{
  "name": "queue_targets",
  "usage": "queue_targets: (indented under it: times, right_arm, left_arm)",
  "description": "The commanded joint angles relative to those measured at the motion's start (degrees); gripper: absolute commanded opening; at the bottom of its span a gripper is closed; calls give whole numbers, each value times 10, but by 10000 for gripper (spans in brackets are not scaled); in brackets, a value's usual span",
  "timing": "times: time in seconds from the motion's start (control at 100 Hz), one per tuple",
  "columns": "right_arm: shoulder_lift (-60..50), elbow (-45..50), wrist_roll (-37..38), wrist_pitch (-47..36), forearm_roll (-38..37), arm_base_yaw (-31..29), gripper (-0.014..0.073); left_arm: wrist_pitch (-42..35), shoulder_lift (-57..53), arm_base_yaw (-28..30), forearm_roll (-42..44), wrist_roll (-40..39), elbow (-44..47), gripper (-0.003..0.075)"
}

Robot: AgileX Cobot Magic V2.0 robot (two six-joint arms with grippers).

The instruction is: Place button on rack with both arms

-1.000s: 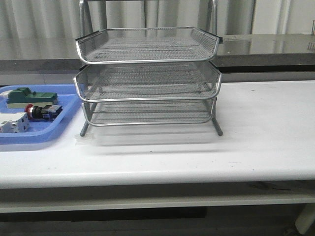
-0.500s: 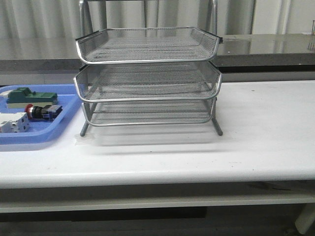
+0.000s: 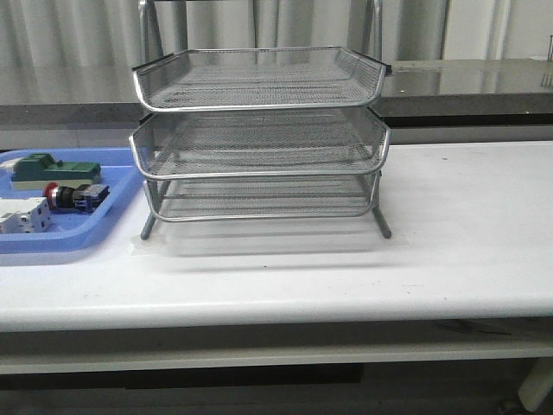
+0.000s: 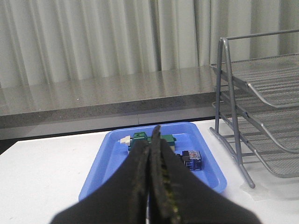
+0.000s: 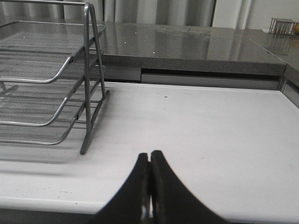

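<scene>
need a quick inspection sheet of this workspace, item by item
surface: white table, a few faint marks, rack and tray standing on it
job's things: button lying on its side in the blue tray, red head toward the robot's left; three-tier rack upright at mid table, all tiers look bare
clutter: green block and white module sharing the tray with the button
grippers: left gripper jaws closed, nothing held, pointed at the tray; right gripper jaws closed, nothing held, short of the table's front edge, pointed at the bare table beside the rack
cables: nothing seen
surroundings: grey counter behind the table, pale curtain behind that
</scene>
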Motion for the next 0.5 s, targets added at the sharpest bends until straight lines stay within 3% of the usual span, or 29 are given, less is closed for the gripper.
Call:
queue_targets:
  times: [0.0,0.25,0.49]
  right_arm:
    - [69,-93,-2,20,0,-4,-57]
    - [269,-284,-2,158,17,-4,-57]
    - [415,-355,-2,173,136,-4,-57]
  left_arm:
    - [-47,-18,0,1,-8,19,-20]
    - [-47,-18,0,1,-8,19,-20]
    - [-47,-18,0,1,-8,19,-20]
